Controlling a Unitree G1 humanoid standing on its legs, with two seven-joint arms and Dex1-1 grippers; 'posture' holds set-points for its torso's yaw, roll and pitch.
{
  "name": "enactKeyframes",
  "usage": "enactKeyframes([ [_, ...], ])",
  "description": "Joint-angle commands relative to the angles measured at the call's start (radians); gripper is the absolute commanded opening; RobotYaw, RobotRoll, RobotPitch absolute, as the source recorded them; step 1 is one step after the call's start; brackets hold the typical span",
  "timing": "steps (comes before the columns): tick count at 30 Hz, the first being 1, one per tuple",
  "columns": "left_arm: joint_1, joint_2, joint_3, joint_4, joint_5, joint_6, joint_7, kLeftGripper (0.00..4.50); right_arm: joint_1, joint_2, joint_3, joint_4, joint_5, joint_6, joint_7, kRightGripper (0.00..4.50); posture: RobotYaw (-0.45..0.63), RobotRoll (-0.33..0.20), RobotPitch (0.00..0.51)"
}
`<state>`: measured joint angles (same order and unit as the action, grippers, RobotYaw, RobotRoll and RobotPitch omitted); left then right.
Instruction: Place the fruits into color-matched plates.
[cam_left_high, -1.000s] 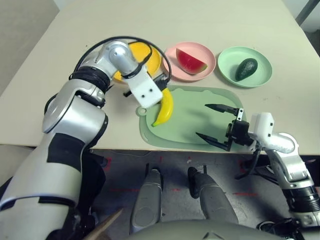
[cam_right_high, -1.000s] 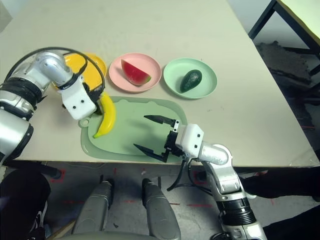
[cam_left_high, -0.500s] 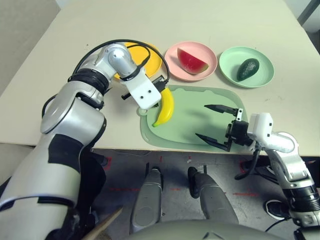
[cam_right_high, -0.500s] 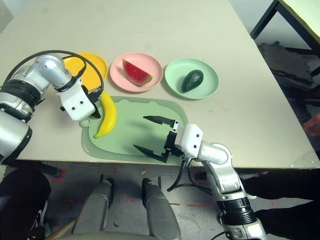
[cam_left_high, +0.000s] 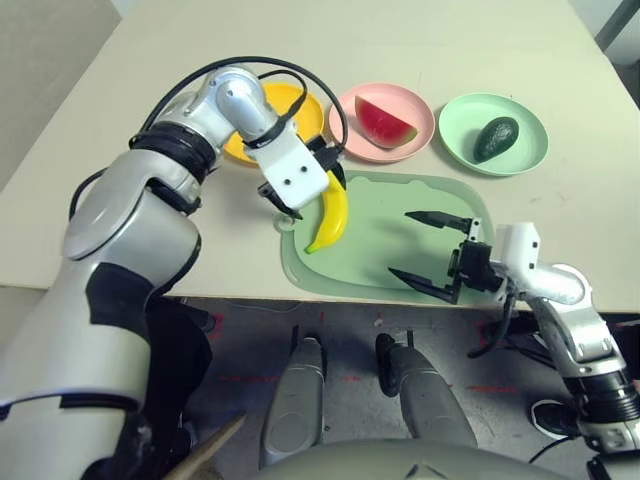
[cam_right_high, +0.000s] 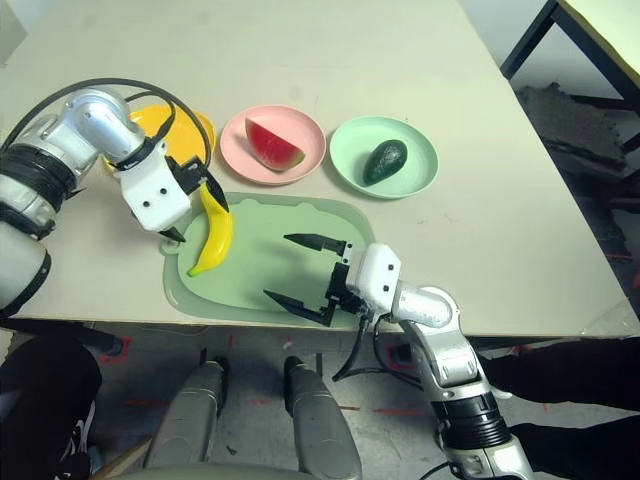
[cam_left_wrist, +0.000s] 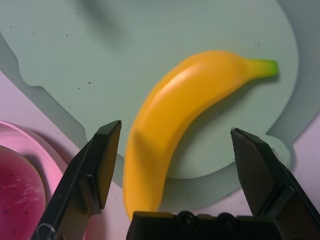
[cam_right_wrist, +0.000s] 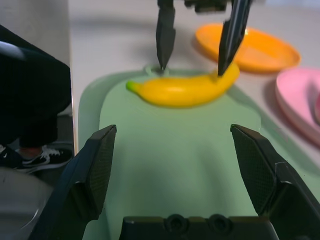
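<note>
Along the table's (cam_left_high: 480, 45) near edge, your cutting mat (cam_left_high: 400, 265) bears the banana (cam_left_high: 331, 215) at its left side. Your left gripper (cam_left_wrist: 176, 127) spreads open around it, likely to grasp it for the yellow plate (cam_left_high: 314, 118). Your right gripper (cam_right_wrist: 173, 127) gapes empty. The watermelon (cam_left_high: 383, 124) sits on pink (cam_left_high: 342, 121), the avocado (cam_left_high: 496, 139) on mint (cam_left_high: 455, 125), colors matched.

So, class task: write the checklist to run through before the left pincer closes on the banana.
1. Left pincer open: ok.
2. Banana between its fingers: ok.
3. Yellow-orange plate free to receive the banana: cannot tell, the left arm partly hides it.
4. Watermelon wedge on the pink plate: ok.
5. Avocado on the mint green plate: ok.
6. Banana on its color-matched plate: not ok, it lies on the mat.
</note>
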<state>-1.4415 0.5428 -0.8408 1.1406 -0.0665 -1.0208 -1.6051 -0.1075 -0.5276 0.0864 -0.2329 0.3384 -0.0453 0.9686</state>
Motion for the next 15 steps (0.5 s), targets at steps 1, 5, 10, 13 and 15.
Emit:
enactKeyframes([
  [1,0.013,-0.023,0.055,0.026,0.064,-0.003,-0.009,4.47,0.032,-0.017,-0.002,-0.060,0.005,0.069,-0.033,4.50,-0.06,0.000,0.275],
  [5,0.022,-0.047,0.112,0.043,0.126,0.004,-0.005,4.47,0.054,-0.020,0.002,-0.102,0.014,0.123,-0.060,4.50,-0.06,0.000,0.274],
  [10,0.046,-0.067,0.158,0.066,0.202,0.008,0.012,4.47,0.060,-0.016,0.009,-0.124,0.011,0.146,-0.075,4.50,-0.06,0.000,0.271],
  [13,0.062,-0.071,0.167,0.078,0.252,-0.005,0.030,4.47,0.052,-0.017,0.007,-0.130,0.012,0.157,-0.081,4.50,-0.08,0.000,0.270],
  [15,0.071,-0.074,0.173,0.080,0.279,-0.019,0.034,4.47,0.052,-0.022,0.001,-0.133,0.011,0.156,-0.079,4.50,-0.09,0.000,0.270],
])
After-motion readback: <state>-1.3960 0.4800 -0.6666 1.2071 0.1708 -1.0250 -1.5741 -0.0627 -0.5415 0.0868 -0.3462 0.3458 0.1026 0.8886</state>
